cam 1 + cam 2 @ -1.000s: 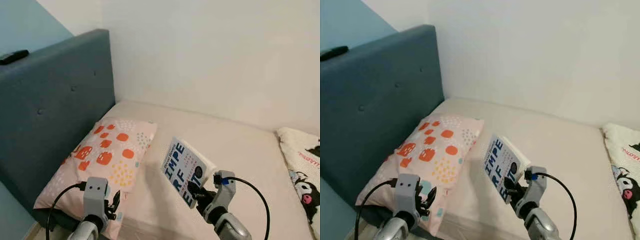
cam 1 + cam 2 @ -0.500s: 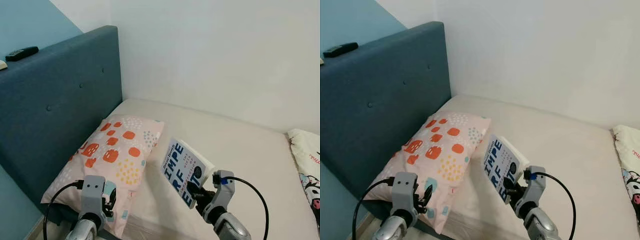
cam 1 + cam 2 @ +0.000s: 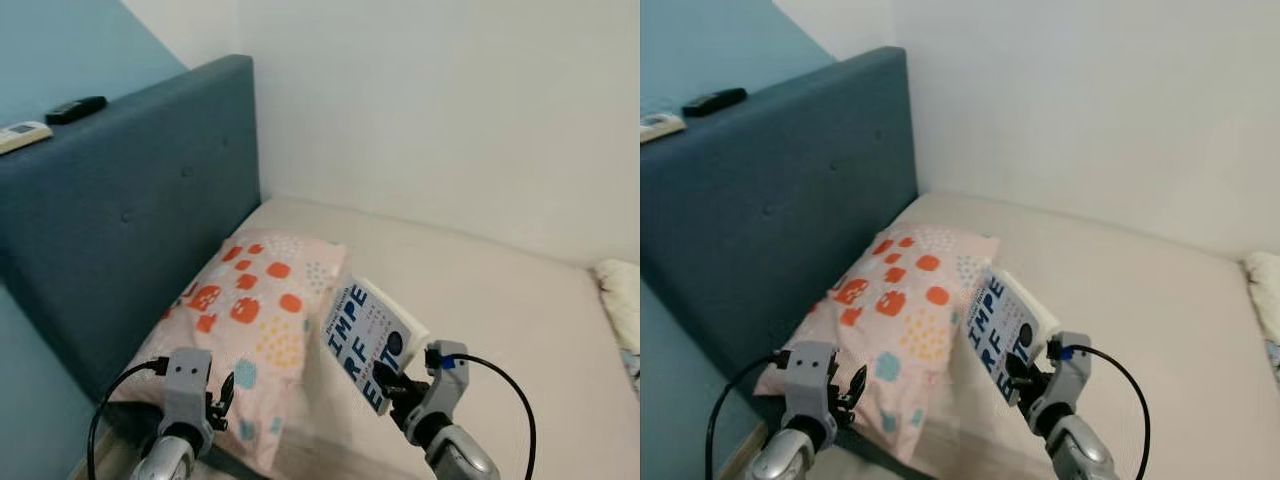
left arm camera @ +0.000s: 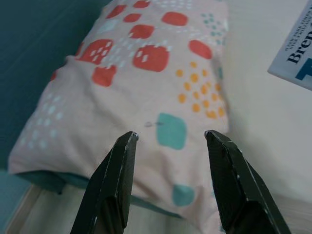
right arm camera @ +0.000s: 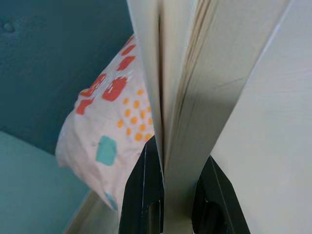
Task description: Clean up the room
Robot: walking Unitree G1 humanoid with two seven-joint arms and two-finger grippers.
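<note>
Right gripper clamped on blue-and-white paperback book at bottom edge: light, floppy, better pinched nearer spine. Left gripper open above patterned pillow.

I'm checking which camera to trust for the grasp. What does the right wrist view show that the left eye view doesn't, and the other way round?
Right wrist view: the book's page edges seen end-on, clamped between the right pincer's two black fingers.

Left eye view: the book's blue and white cover, the left pincer open over the pillow's near end, two remotes, one black and one white, on top of the blue headboard, and the cream mattress.

Both: the book, the patterned pillow, the headboard and the right pincer.
</note>
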